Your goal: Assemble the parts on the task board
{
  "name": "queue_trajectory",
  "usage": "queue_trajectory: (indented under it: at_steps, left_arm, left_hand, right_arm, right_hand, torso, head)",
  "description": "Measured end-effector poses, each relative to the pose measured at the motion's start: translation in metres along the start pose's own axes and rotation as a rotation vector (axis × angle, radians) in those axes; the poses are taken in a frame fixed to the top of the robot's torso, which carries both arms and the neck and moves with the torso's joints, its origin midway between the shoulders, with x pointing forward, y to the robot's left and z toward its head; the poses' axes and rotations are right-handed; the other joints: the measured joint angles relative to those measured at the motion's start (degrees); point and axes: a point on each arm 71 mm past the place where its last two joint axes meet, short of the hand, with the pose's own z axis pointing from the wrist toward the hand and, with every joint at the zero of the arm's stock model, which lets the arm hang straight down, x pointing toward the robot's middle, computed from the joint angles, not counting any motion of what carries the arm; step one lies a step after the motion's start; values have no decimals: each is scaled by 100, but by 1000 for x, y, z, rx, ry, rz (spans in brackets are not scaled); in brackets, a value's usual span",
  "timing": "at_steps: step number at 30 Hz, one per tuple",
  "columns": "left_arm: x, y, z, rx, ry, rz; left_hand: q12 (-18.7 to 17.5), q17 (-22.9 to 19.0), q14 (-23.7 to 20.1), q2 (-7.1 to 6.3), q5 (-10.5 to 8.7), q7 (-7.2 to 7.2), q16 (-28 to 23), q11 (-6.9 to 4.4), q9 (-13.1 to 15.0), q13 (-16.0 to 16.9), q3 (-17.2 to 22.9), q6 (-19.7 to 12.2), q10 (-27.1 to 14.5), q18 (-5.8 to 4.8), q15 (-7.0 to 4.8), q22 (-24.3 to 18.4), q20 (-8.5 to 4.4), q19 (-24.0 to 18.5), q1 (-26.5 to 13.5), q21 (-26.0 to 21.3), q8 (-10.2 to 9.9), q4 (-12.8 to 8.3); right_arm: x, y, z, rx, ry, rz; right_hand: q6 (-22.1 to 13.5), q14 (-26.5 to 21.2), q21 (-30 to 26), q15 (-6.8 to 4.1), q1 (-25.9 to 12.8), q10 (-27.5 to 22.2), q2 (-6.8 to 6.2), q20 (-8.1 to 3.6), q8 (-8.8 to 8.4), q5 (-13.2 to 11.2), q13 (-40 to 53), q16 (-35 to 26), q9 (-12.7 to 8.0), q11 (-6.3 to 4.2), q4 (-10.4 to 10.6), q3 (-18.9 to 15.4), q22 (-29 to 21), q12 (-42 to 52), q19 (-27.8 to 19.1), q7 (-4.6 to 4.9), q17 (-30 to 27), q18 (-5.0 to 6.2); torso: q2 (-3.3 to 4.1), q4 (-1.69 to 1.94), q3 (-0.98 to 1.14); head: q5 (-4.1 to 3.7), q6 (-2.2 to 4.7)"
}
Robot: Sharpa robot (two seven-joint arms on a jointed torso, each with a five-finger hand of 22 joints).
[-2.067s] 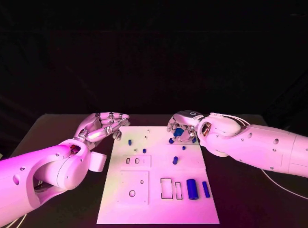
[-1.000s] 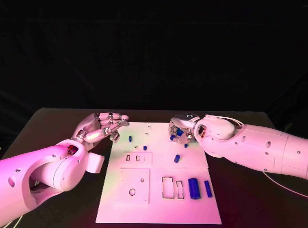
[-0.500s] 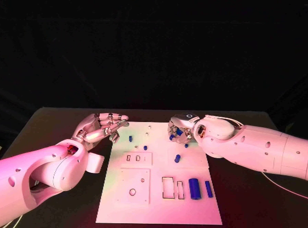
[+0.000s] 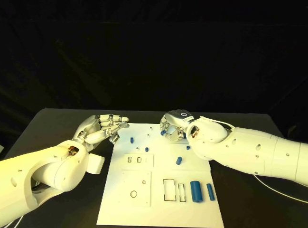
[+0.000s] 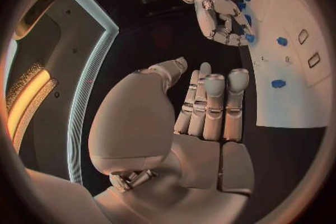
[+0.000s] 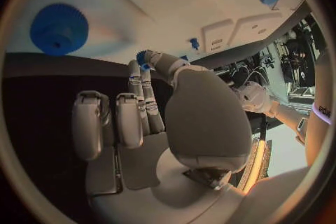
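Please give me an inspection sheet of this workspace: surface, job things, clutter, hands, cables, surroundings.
Surface: black table, task board lying in its middle.
Job's things: blue parts on the board, among them a thick cylinder with a thin peg beside it.
Clutter: nothing seen.
Hands: left hand at the board's left edge, fingers curled, holding nothing; right hand over the board's far end, pinching a small blue part.
Cables: white cable under the right arm.
Surroundings: dark backdrop.

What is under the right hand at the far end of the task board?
The right hand hovers over the task board at its far edge, pinching a small blue part at its fingertips. The board beneath the palm is covered.
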Motion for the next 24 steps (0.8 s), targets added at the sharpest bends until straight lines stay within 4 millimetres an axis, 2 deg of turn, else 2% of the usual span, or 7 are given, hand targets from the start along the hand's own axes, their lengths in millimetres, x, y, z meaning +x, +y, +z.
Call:
queue_trajectory:
  at_steps: [3, 14, 24]
  left_arm:
    - [0, 0, 0, 0, 0, 0]
    - [2, 0, 1, 1, 4, -1]
    - [2, -3, 2, 6, 6, 0]
  left_hand:
    - [0, 0, 0, 0, 0, 0, 0, 0, 0, 0, 0, 0, 0, 0, 0, 0, 0, 0, 0, 0, 0, 0]
    - [0, 12, 20, 0, 0, 0, 0, 0, -1, 6, 0, 0, 0, 1, -20, 19, 0, 0, 0, 0, 0, 0]
    - [0, 29, 20, 0, 0, 0, 29, 0, 4, 5, 0, 0, 0, 1, -20, 33, 0, 0, 0, 27, 0, 0]
  right_arm:
    - [-1, 4, 7, 4, -27, 2]
    - [-2, 14, 27, 15, -77, 1]
    - [0, 19, 38, 23, -93, 1]
  right_hand:
    - [-1, 0, 0, 0, 36, 0, 36, 0, -1, 14, 0, 0, 0, 0, -1, -2, 0, -14, 0, 0, 0, 0]
    - [-3, 0, 22, 0, 29, 0, 42, 0, 5, 31, 0, 0, 9, 0, -20, 10, -1, -43, 0, 1, 10, 0]
    - [-14, 0, 21, 1, 29, -1, 42, 0, 15, 31, 0, -1, 23, 0, -7, 23, -2, -24, 0, 9, 10, 0]
  torso:
    - [6, 5, -2]
    - [24, 21, -7]
    - [50, 57, -20]
  head:
    - [1, 6]
    - [34, 12]
    - [12, 24]
